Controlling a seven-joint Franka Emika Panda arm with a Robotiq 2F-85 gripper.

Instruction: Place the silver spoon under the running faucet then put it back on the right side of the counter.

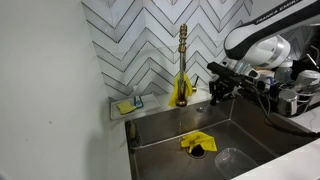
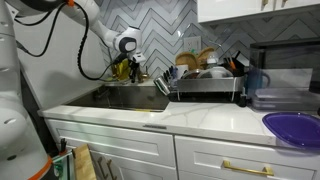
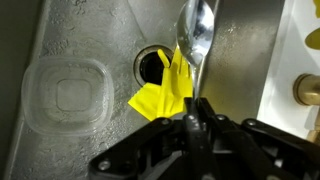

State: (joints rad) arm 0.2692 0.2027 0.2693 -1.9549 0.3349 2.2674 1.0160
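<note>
Your gripper [image 3: 196, 108] clamped on spoon [image 3: 196, 35], held over sink [image 3: 90, 30], near faucet [image 1: 183, 62] at counter [image 2: 200, 118] back edge. Water flow not visible. Rinse, then return to right side, not yet done.

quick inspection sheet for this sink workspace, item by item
surface: white counter frames a stainless sink basin
job's things: silver spoon held over the basin; brass faucet upright, water flow cannot be told
clutter: yellow rubber glove at the drain; clear plastic container in basin; sponge tray; dish rack
grippers: pincer shut on the silver spoon
cables: black cables by the arm
surroundings: chevron-tiled wall; white cabinets
</note>
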